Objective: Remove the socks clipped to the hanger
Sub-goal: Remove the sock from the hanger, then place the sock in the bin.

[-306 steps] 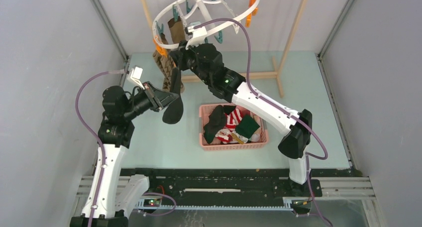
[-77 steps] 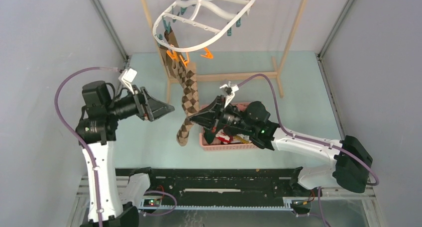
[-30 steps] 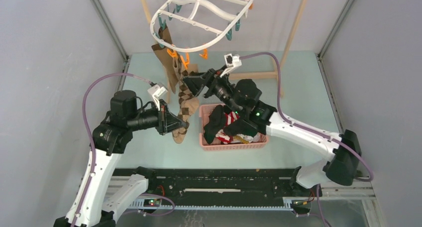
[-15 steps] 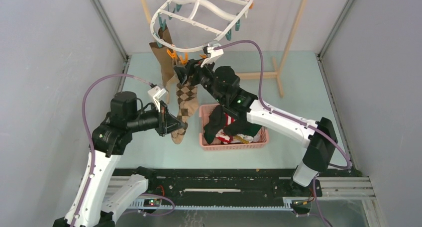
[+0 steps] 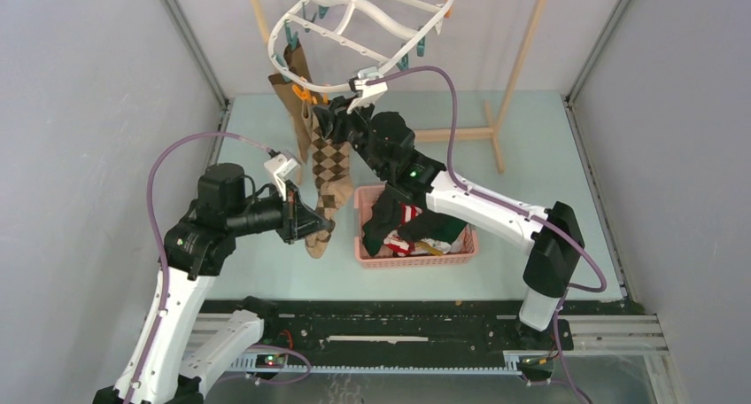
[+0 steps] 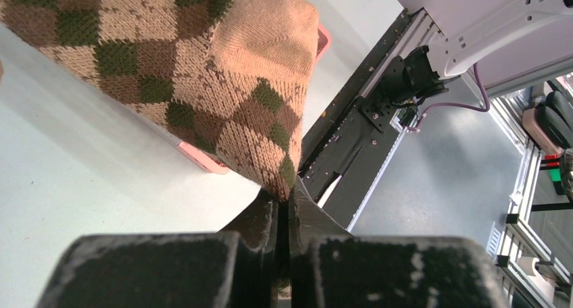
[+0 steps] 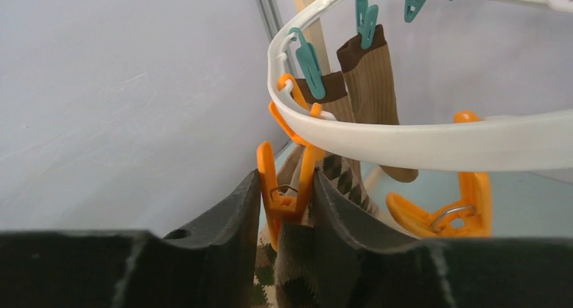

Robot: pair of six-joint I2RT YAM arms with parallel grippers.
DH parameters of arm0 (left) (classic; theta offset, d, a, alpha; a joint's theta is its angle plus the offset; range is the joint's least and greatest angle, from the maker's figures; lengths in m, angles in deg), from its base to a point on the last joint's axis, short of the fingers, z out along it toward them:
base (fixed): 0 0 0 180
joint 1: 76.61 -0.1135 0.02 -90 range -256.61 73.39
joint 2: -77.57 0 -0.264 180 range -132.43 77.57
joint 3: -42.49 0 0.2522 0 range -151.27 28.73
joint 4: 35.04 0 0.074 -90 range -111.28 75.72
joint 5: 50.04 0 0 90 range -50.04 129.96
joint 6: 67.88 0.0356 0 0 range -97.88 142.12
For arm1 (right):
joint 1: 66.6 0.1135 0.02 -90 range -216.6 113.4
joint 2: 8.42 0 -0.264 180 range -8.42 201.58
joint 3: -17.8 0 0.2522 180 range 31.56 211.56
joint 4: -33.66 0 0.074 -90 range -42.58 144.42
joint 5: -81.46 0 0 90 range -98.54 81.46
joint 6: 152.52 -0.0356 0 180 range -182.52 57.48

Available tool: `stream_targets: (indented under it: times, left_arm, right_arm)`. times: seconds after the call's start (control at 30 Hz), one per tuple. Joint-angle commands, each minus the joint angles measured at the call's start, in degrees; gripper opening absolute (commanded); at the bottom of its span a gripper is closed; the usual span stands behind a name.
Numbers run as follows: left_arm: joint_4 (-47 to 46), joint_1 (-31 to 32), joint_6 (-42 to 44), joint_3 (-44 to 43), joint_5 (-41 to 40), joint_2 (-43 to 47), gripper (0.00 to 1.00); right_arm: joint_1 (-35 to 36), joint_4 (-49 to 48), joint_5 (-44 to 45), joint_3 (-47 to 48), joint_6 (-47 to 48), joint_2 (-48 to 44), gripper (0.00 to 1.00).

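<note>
A brown argyle sock (image 5: 329, 169) hangs from the white oval hanger (image 5: 416, 42) by an orange clothespin (image 7: 287, 186). My right gripper (image 7: 287, 180) is up at the ring's near edge, and its two fingers are closing on both handles of that clothespin. In the top view the right gripper (image 5: 326, 119) sits just above the sock's cuff. My left gripper (image 6: 284, 200) is shut on the foot of the argyle sock (image 6: 203, 71), low and to the left of the basket. Two tan-brown socks (image 7: 375, 85) hang from teal pins (image 7: 307, 55) further along the ring.
A pink basket (image 5: 416, 255) holding several removed socks stands on the table under my right arm. The light wooden rack frame (image 5: 518, 67) carries the hanger at the back. An empty orange clothespin (image 7: 439, 213) dangles right of the gripped one. Grey walls close in both sides.
My right gripper rose leftward from beside the basket to the hanger's near edge and is closing on the orange clothespin. The left gripper kept its hold on the sock's foot.
</note>
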Motion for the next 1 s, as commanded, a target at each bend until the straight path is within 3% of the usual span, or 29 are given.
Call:
stream_targets:
  times: [0.0, 0.23, 0.43, 0.5, 0.53, 0.6, 0.67, 0.83, 0.97]
  left_arm:
    - [0.1, 0.5, 1.3, -1.6, -0.3, 0.2, 0.00]
    - [0.3, 0.5, 1.6, -1.0, -1.0, 0.4, 0.00]
    - [1.2, 0.5, 2.7, -0.7, -2.1, 1.1, 0.00]
    - [1.8, 0.5, 3.5, -0.8, -2.6, 1.3, 0.00]
    - [2.1, 0.5, 3.9, -1.1, -2.9, 1.4, 0.00]
    - [2.6, 0.5, 4.9, -1.4, -3.3, 1.8, 0.00]
    - [2.9, 0.5, 5.8, -1.6, -3.6, 2.1, 0.00]
    - [3.5, 0.5, 6.8, -2.0, -3.6, 2.3, 0.00]
    - [3.8, 0.5, 8.4, -3.0, -3.2, 2.1, 0.00]
  right_arm:
    - [-0.4, -2.5, 0.7, 3.1, 0.7, -0.1, 0.35]
    - [-1.2, -2.8, -1.7, 3.1, -2.4, -1.2, 0.08]
    - [-1.5, -3.2, -3.4, 1.6, -4.6, -2.7, 0.02]
    - [-1.9, -2.2, -5.5, 0.8, -5.8, -3.7, 0.17]
    - [-2.1, -1.1, -6.8, 0.2, -6.9, -4.4, 0.38]
    - [-2.8, -0.6, -10.3, -2.4, -9.4, -6.4, 0.63]
    - [-3.3, -1.5, -14.1, -6.6, -11.3, -9.3, 0.77]
    - [-3.5, 0.2, -24.9, -16.4, -14.0, -16.2, 0.99]
    - [-3.6, 0.1, -35.8, -24.0, -15.5, -22.1, 1.00]
